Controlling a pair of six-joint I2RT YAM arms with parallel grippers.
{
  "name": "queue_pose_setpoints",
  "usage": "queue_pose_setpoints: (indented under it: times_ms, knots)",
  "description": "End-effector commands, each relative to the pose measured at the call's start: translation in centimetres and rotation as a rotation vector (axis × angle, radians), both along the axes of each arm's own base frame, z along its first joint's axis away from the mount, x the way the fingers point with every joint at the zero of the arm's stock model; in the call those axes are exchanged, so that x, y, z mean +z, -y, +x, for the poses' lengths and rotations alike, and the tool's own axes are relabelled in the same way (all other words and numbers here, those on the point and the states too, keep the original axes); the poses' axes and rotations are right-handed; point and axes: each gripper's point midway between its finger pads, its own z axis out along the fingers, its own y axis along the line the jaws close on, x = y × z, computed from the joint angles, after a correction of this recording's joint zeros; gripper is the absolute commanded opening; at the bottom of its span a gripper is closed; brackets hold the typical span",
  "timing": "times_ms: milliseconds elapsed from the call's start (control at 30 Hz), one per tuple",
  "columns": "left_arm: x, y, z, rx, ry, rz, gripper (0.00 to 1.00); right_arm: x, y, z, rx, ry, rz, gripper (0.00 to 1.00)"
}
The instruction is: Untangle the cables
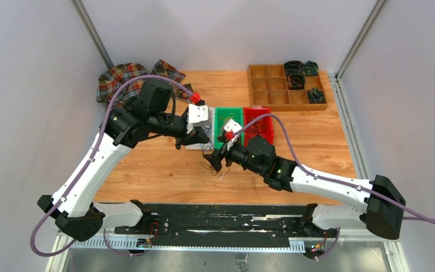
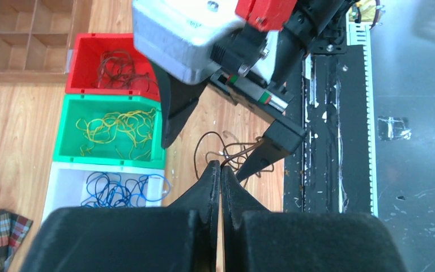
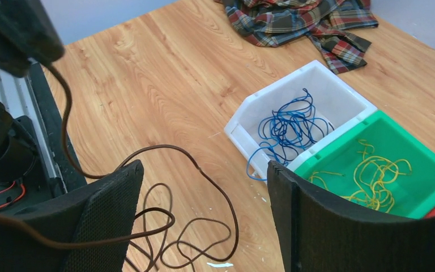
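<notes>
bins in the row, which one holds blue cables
The white bin, at the row's end beside the green bin, holds the blue cables; the green one holds yellow cables, the red bin dark cables.

Smooth glossy wood grain on the table (image 3: 164, 73). Shiny plastic white bin (image 3: 272, 89), green bin (image 3: 430, 156), red bin (image 2: 105, 39). Woven plaid cloth (image 3: 294, 20). Sleek-sheathed brown cable (image 3: 170, 146). Matt, grainy black pads (image 3: 110, 209) on the right gripper (image 3: 204, 167).

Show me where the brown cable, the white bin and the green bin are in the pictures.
brown cable (image 3: 167, 146): right wrist view, top of its big loop.
white bin (image 3: 277, 93): right wrist view, bare inner wall.
green bin (image 3: 419, 145): right wrist view, far wall.
</notes>
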Motion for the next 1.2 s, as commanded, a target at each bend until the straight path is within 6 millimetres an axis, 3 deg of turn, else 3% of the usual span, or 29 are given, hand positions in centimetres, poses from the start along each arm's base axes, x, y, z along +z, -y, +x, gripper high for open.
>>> queue_pose_setpoints:
  times_ms: [0, 133, 233, 400, 467, 533, 600, 667, 733, 833, 1000, 1167]
  knots:
    - [1.5, 0.7, -1.5, -0.068, -0.023, -0.049, 0.01, 2.6, -1.6, -0.3, 0.05, 0.032, 0.06, 0.8]
    - [1.6, 0.9, -1.8, -0.086, -0.039, -0.06, 0.01, 3.0, -2.4, -0.4, 0.076, 0.033, 0.069, 0.76]
    - [1.6, 0.9, -1.5, -0.078, -0.028, -0.055, 0.01, 2.8, -2.4, -0.3, 0.065, 0.026, 0.061, 0.63]
    - [2.1, 0.9, -1.3, -0.073, -0.01, -0.058, 0.01, 3.1, -0.9, 0.2, 0.015, 0.038, 0.044, 0.21]
    - [2.0, 0.8, -0.7, -0.054, 0.01, -0.044, 0.14, 3.7, 0.4, 0.8, -0.042, 0.044, 0.057, 0.02]
    - [1.6, 0.4, 0.2, -0.015, 0.043, -0.013, 0.28, 4.4, 2.1, 1.6, -0.106, 0.037, 0.088, 0.01]
    - [1.2, -0.2, 1.5, 0.042, 0.086, 0.026, 0.56, 5.0, 4.1, 2.6, -0.173, 0.014, 0.115, 0.01]
    - [1.1, -0.8, 3.3, 0.131, 0.119, 0.057, 0.68, 5.6, 6.2, 3.8, -0.235, -0.007, 0.125, 0.01]
    - [1.4, -1.3, 4.8, 0.215, 0.158, 0.067, 0.97, 5.7, 8.4, 5.2, -0.308, -0.025, 0.119, 0.01]
    - [2.0, -2.1, 6.3, 0.303, 0.212, 0.071, 0.98, 6.3, 11.6, 7.9, -0.45, -0.019, 0.071, 0.01]
    - [1.9, -2.9, 6.8, 0.37, 0.202, 0.081, 0.98, 6.1, 16.6, 12.6, -0.688, 0.014, -0.084, 0.01]
    - [1.5, -4.7, 9.4, 0.504, 0.141, 0.075, 0.98, 4.9, 19.0, 16.9, -0.823, 0.018, -0.15, 0.01]
